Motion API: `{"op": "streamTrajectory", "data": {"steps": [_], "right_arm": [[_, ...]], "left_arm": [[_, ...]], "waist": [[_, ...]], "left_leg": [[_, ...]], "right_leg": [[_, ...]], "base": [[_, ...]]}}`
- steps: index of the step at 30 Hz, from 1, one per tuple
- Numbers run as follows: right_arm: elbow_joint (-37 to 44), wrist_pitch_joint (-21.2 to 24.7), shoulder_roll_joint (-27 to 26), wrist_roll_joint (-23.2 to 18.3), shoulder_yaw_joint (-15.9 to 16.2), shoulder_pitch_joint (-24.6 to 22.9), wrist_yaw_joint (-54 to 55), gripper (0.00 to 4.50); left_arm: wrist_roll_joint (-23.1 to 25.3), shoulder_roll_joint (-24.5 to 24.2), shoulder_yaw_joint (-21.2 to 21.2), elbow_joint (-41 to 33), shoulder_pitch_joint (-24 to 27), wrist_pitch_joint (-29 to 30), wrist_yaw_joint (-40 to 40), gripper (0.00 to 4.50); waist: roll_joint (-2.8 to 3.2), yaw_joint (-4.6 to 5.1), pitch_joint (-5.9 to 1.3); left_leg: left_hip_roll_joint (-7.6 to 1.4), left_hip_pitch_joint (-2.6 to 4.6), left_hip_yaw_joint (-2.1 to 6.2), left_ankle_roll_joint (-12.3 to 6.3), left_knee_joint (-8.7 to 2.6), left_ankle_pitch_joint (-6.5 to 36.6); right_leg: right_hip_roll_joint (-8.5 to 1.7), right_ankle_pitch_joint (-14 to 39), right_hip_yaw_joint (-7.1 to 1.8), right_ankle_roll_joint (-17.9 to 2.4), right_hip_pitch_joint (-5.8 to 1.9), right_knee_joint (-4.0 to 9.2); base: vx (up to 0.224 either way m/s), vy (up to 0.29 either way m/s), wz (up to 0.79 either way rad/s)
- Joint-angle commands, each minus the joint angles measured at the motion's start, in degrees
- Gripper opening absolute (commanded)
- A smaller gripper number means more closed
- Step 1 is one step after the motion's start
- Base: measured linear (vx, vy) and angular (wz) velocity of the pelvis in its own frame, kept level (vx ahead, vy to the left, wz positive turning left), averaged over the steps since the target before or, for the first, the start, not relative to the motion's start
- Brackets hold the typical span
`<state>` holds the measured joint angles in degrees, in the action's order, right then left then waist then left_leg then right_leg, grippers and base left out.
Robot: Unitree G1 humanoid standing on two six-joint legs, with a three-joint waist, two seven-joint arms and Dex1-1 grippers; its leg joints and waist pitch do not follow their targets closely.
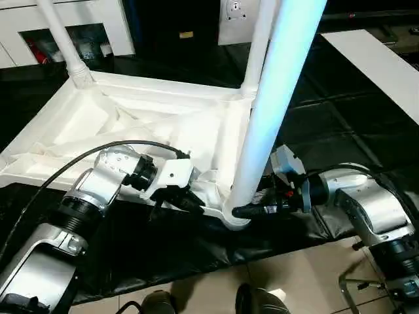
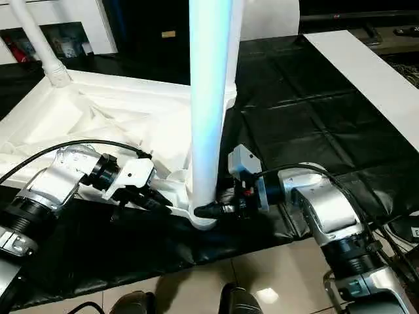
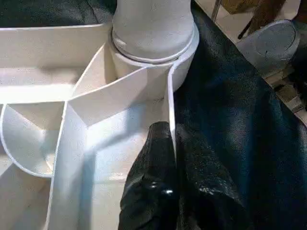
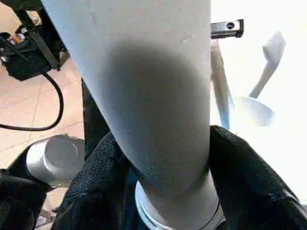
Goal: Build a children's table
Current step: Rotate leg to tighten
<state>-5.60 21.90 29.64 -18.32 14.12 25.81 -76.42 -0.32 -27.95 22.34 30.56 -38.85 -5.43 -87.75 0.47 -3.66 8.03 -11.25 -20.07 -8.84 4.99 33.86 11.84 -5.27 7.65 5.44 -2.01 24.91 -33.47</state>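
One white tabletop lies upside down on a black sheet spread over a work table, its ribbed underside facing up. Three white tube legs stand upright in its round corner sockets: a far-left leg, a far-right leg and the near leg rising at the near-right corner, closest to the camera. Two silver forearms reach in from the bottom of the head view, one on each side of that near corner.

The left gripper comes in low and slanting down from the left, its wrist turned so the black fingers point toward the near socket. In the left wrist view the fingers are pinched together on a thin upright rib of the tabletop just beside the socket collar, clamping the plastic wall between them.

The right gripper reaches in level from the right, forearm bent inward across the sheet, and meets the near leg at its very base, just above the socket rim. In the right wrist view its two black fingers sit one on each side of the tube, both pressed against it, so the claw is wrapped around the leg and holding it.

A flat white board lies on the sheet well to the right. A white cabinet stands at the far left behind the tabletop. The toes of two dark shoes show on the tiled floor at the near edge
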Motion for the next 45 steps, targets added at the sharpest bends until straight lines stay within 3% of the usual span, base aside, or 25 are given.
{"op": "streamTrajectory", "data": {"steps": [1,7,11,12,15,16,18,19,23,25,28,30,31,32,34,36,37,41,43,45], "right_arm": [[0.53,0.64,0.05,-0.71,0.80,0.20,-0.97,2.14],[5.39,4.60,-1.01,-3.05,-0.06,-3.61,2.24,1.99],[6.35,5.18,-3.63,-0.83,-0.59,-5.80,9.36,1.99],[5.74,5.16,-5.58,0.82,-1.09,-6.11,13.76,1.99],[3.30,6.67,-12.17,3.87,-3.53,-5.78,26.38,1.98],[2.65,7.86,-14.72,3.80,-4.67,-5.36,30.08,1.95],[1.68,9.36,-18.33,3.95,-5.99,-4.46,35.26,1.95],[1.45,9.88,-19.59,4.10,-6.34,-4.13,37.19,1.95],[-3.17,10.04,-26.73,6.03,-7.95,-0.34,47.93,1.94],[-6.35,9.45,-30.41,7.94,-9.04,2.05,53.99,1.94],[-8.73,9.13,-33.10,10.62,-9.81,3.77,59.61,1.94],[-9.12,8.17,-33.47,11.30,-9.74,4.02,60.65,1.94],[-9.08,7.51,-33.68,11.54,-9.88,4.03,61.16,2.50],[-9.05,7.29,-33.85,11.67,-10.07,4.03,61.62,2.64],[-8.50,6.39,-33.72,11.40,-10.52,3.75,61.48,2.69],[-8.52,5.32,-33.41,11.50,-11.14,3.73,61.18,2.84],[-8.50,5.08,-33.26,11.54,-11.24,3.71,61.06,3.10],[-5.67,2.41,-28.46,10.55,-10.97,2.09,54.06,3.36],[-3.67,1.05,-24.73,9.79,-10.60,0.84,48.84,3.58],[-2.95,0.59,-22.51,9.30,-10.64,0.34,45.96,3.79]], "left_arm": [[0.83,0.45,2.31,0.36,1.64,0.73,-1.35,0.00],[-1.64,2.94,-0.65,-2.95,3.52,7.51,4.27,0.00],[-1.44,4.58,-2.31,-4.70,4.73,11.72,10.05,0.00],[-1.37,5.34,-2.98,-5.66,5.16,13.75,12.44,0.00],[-1.10,7.92,-4.61,-8.59,5.98,19.40,18.74,0.00],[-1.19,9.15,-5.37,-9.61,6.11,21.47,21.07,0.00],[-1.37,11.28,-6.45,-10.91,6.16,24.49,24.64,0.00],[-1.45,12.09,-6.82,-11.47,6.18,25.69,26.02,0.00],[0.16,17.98,-8.76,-11.55,5.19,29.83,36.36,0.00],[1.88,21.13,-9.70,-10.72,4.33,31.12,42.62,0.00],[3.74,23.28,-9.83,-10.08,3.37,32.37,47.37,0.00],[4.98,23.19,-8.94,-9.90,3.00,32.71,48.63,0.00],[5.53,22.91,-8.42,-10.09,3.04,32.84,48.77,0.00],[5.59,22.83,-8.35,-10.25,3.13,32.94,48.73,0.00],[5.71,21.98,-7.85,-10.74,3.58,32.76,47.60,0.00],[5.95,21.43,-7.89,-11.11,4.06,32.05,47.13,0.00],[5.89,21.32,-7.93,-11.16,4.14,31.96,46.94,0.00],[5.02,18.05,-7.01,-11.24,5.27,28.81,41.95,0.00],[4.55,15.86,-6.25,-10.92,5.75,27.21,38.52,0.00],[4.31,14.65,-5.83,-10.71,5.97,25.59,36.35,0.00]], "waist": [[-0.46,0.07,-5.50],[-0.22,-0.07,-5.35],[-0.36,-0.09,-4.97],[-0.15,0.15,-4.64],[-0.42,0.84,-4.30],[-0.30,1.80,-4.16],[-0.36,2.58,-4.20],[-0.17,3.27,-4.06],[-0.08,4.47,-3.98],[0.10,4.95,-3.87],[0.60,5.40,-3.84],[0.79,5.53,-3.57],[1.11,5.55,-3.67],[1.00,5.55,-3.71],[0.83,5.46,-3.75],[1.07,5.36,-3.79],[0.88,5.34,-3.89],[0.67,4.85,-4.25],[0.61,4.48,-4.48],[0.44,4.30,-4.60]], "left_leg": [[-1.15,-0.51,-0.69,-5.43,-3.45,3.05],[-1.29,-0.52,-0.64,-5.63,-3.48,2.94],[-1.14,-0.29,-0.67,-4.65,-3.74,5.76],[-1.09,-0.37,-0.61,-3.86,-3.88,7.32],[-0.64,-0.34,-0.47,-2.07,-4.13,9.32],[-0.34,-0.76,-0.04,-0.69,-4.26,10.64],[0.09,-1.05,0.27,-0.83,-4.22,11.44],[-0.01,-0.70,0.25,-1.41,-4.20,12.14],[0.20,-0.56,0.38,-2.26,-4.05,13.97],[0.42,0.07,0.46,-2.45,-3.72,16.34],[-0.64,-0.63,1.15,-3.21,-4.63,17.85],[-0.56,0.61,0.90,-3.10,-4.51,21.46],[-0.58,0.56,0.99,-3.06,-4.58,21.36],[-0.64,0.44,0.97,-3.05,-4.69,21.13],[-0.61,0.19,0.89,-3.07,-4.87,20.41],[-0.70,0.12,0.83,-3.06,-4.95,19.50],[-0.65,0.12,0.64,-3.13,-4.89,18.69],[-0.82,-0.33,0.37,-4.25,-4.92,14.58],[-0.90,-0.04,-0.10,-5.06,-4.66,12.28],[-0.81,-0.28,-0.31,-5.36,-4.44,10.80]], "right_leg": [[-2.57,13.66,-3.00,-13.31,-4.72,2.86],[-2.59,12.98,-3.01,-13.84,-4.68,2.82],[-2.59,18.73,-2.92,-12.02,-4.49,3.67],[-2.62,21.80,-2.88,-10.88,-4.39,4.09],[-2.48,28.96,-2.46,-7.63,-4.21,4.98],[-2.60,33.92,-1.93,-4.92,-4.51,5.44],[-2.48,36.74,-1.26,-2.20,-4.70,6.28],[-2.44,36.17,-1.31,-2.47,-4.18,6.59],[-2.18,36.37,-0.48,-2.35,-4.01,7.25],[-2.13,38.46,0.31,-1.32,-3.61,8.14],[-2.31,33.03,0.98,-1.94,-4.59,7.83],[-2.43,34.48,1.49,-1.37,-4.02,8.75],[-2.64,33.12,1.36,-1.86,-4.23,8.52],[-2.64,32.27,1.20,-2.11,-4.26,8.40],[-2.70,30.61,0.79,-3.18,-4.31,7.88],[-2.74,29.19,0.36,-4.16,-4.27,7.47],[-2.71,28.19,0.10,-4.84,-4.22,7.33],[-2.85,24.16,-0.64,-6.66,-4.63,6.56],[-2.68,21.24,-1.08,-8.53,-4.35,6.14],[-2.73,20.67,-1.41,-9.73,-4.32,5.77]], "base": [[0.000,0.000,0.00],[0.000,0.000,0.00],[0.000,0.000,0.00],[0.000,0.000,0.00],[0.000,0.000,0.00],[-0.061,0.008,-0.14],[-0.058,0.016,-0.14],[0.000,0.000,0.00],[0.000,0.000,0.00],[0.000,0.000,0.00],[0.000,0.000,0.00],[0.000,0.000,0.00],[0.000,0.000,0.00],[0.000,0.000,0.00],[0.000,0.000,0.00],[0.000,0.000,0.00],[0.000,0.000,0.00],[0.000,0.000,0.00],[0.000,0.000,0.00],[0.000,0.000,0.00]]}}
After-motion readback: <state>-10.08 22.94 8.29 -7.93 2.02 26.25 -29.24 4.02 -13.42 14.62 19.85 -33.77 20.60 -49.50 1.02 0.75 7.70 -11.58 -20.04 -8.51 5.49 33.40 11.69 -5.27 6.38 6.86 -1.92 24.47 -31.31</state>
